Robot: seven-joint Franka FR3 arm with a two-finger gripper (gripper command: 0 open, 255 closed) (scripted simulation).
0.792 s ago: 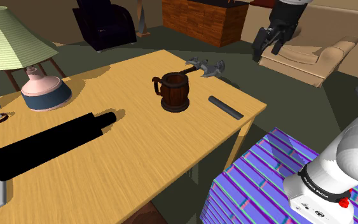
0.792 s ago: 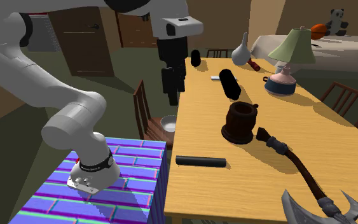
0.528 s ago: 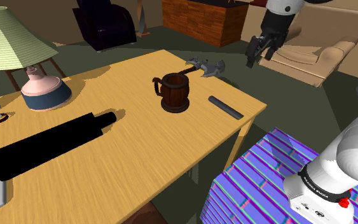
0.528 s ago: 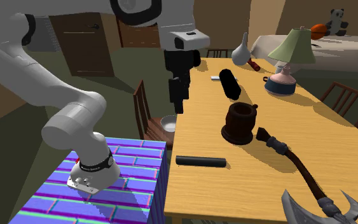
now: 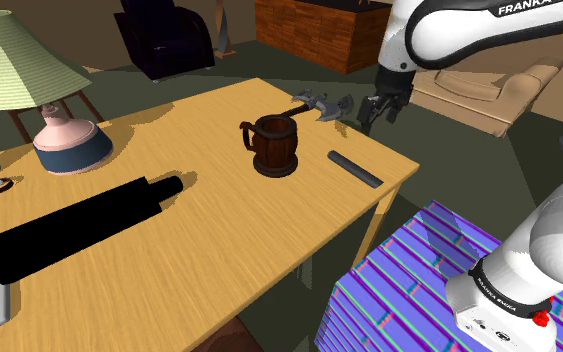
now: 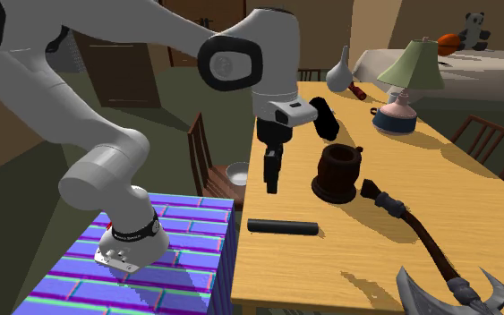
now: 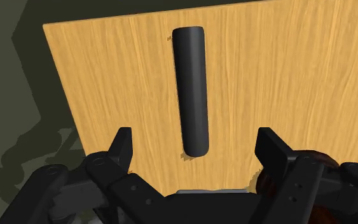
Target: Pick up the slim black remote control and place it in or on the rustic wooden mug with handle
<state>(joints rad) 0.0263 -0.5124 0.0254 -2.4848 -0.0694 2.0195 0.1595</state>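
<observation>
Wooden tabletop (image 5: 219,230), claw (image 7: 196,141) now hanging over the remote (image 7: 193,89).
Versus the earlier frames, we see the arm (image 5: 469,30) has swung down and in to the tabletop's corner, so the approach is nearly done. Claw is released, fingers (image 7: 123,145) spread wide, lined up above the slim black remote, not touching it. Remote lies flat near the edge, a little apart from the brown wooden mug (image 5: 274,145). We judge descent and grasp come next.
</observation>
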